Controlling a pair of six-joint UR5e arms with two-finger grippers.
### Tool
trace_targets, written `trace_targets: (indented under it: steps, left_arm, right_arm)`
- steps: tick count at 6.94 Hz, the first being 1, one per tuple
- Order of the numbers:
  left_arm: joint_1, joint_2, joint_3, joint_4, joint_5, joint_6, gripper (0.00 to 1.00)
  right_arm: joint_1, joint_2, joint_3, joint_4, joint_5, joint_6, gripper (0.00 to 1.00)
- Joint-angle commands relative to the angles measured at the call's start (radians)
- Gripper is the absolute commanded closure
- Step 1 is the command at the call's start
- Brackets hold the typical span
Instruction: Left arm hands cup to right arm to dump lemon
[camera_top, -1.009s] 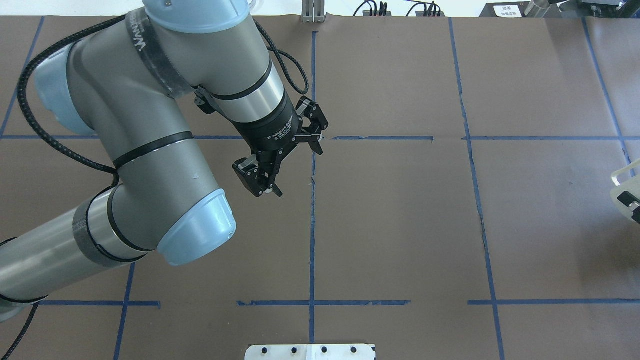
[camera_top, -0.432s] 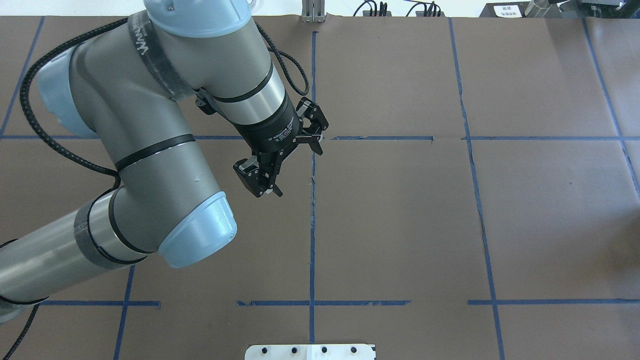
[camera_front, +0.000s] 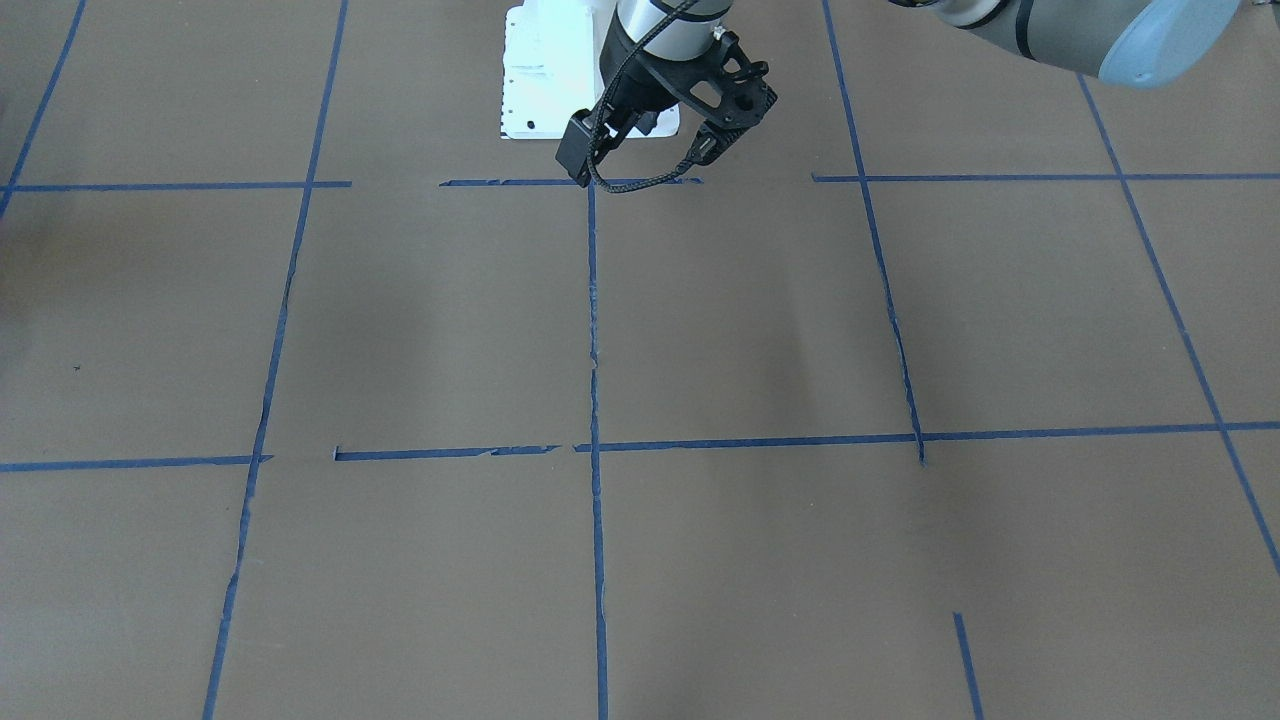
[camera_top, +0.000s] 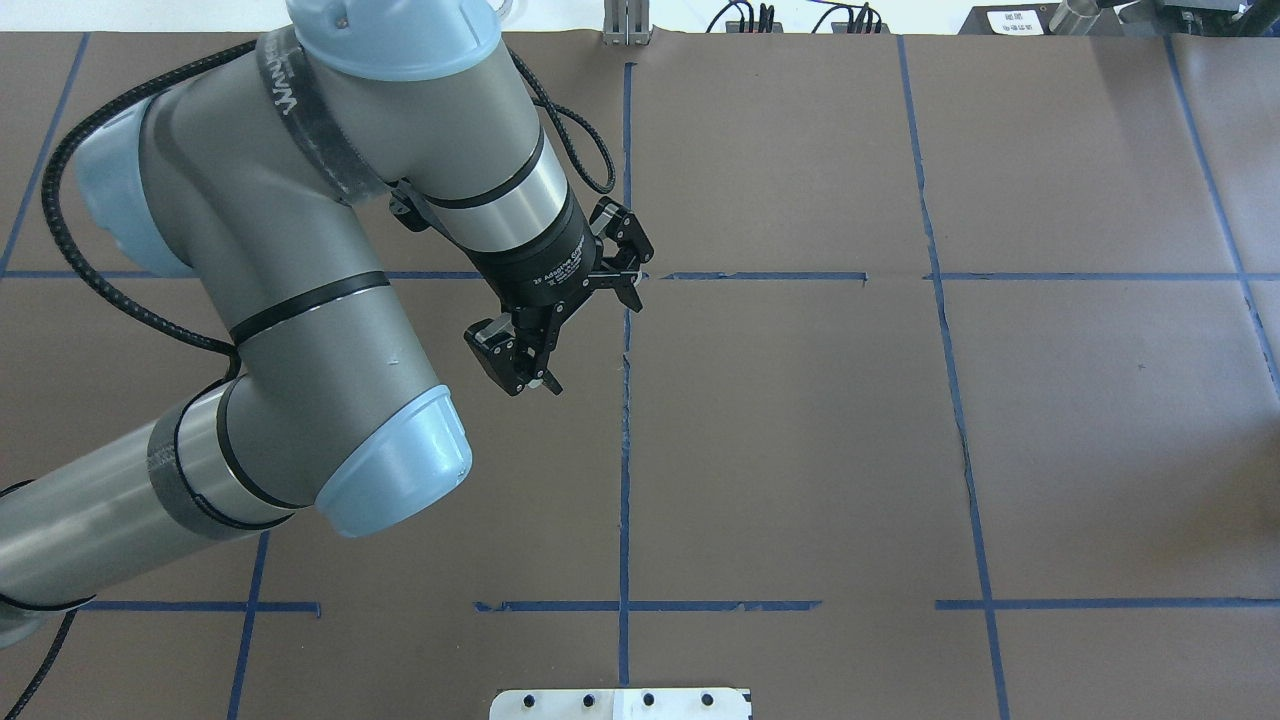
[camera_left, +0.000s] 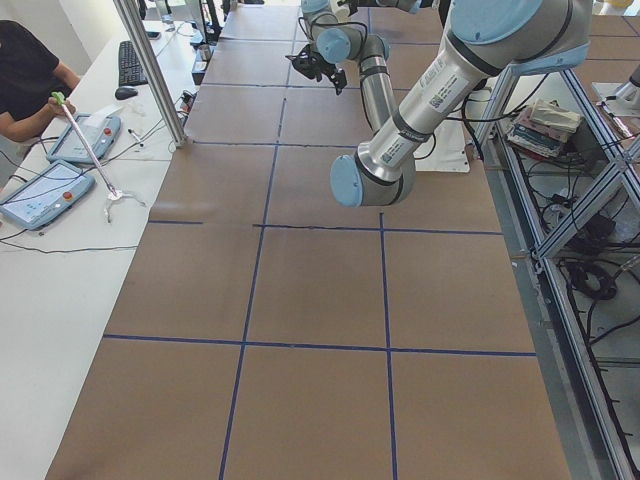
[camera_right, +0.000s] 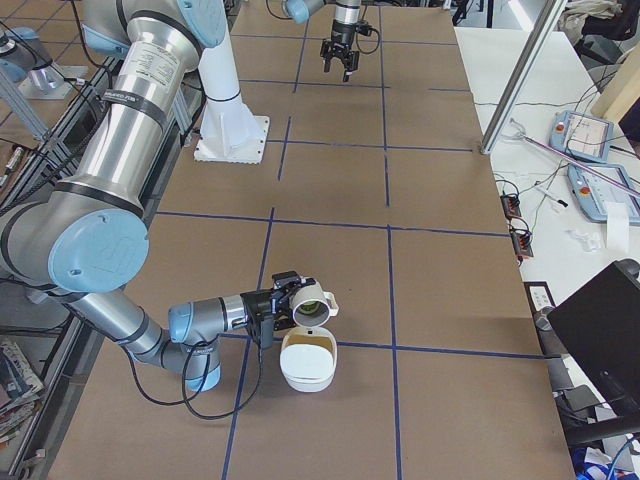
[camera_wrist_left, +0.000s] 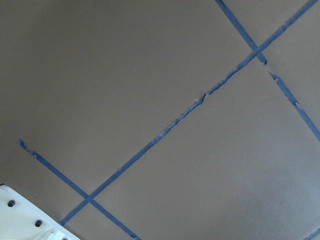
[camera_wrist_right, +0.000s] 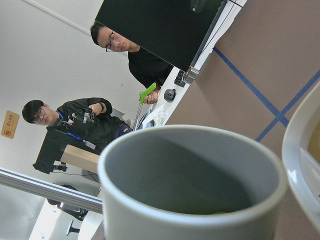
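Brown-papered table (camera_top: 800, 450) lies bare under the left gripper (camera_top: 595, 344), wide open and empty at ten o'clock overhead, while the right gripper (camera_right: 286, 300), closure unreadable, tips the cup (camera_right: 312, 303) over a white bowl (camera_right: 308, 368), presumably for dumping.

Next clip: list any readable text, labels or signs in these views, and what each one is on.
"ROBOTIQ": on the black cylindrical body of the left gripper; the finer print beneath is unreadable.
"WAN…": white letters on the black strap round the left arm; the rest is unclear.
Dark label on the left arm's silver tube: too small to read.
Yellow wall sign: blurred.
White mug with grey inside: no lettering shows.
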Motion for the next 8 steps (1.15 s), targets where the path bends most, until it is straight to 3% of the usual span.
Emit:
trace_targets:
  steps: [1,8]
  left_arm:
    - [0.001,-0.001,-0.001,0.000,0.000,0.001,0.00]
    - [0.001,-0.003,-0.001,0.000,0.030,0.006,0.00]
  right_arm:
    - [0.023,0.036,-0.008,0.064,-0.002,0.201,0.84]
    - [0.109,0.064,-0.050,0.177,-0.039,0.750,0.77]
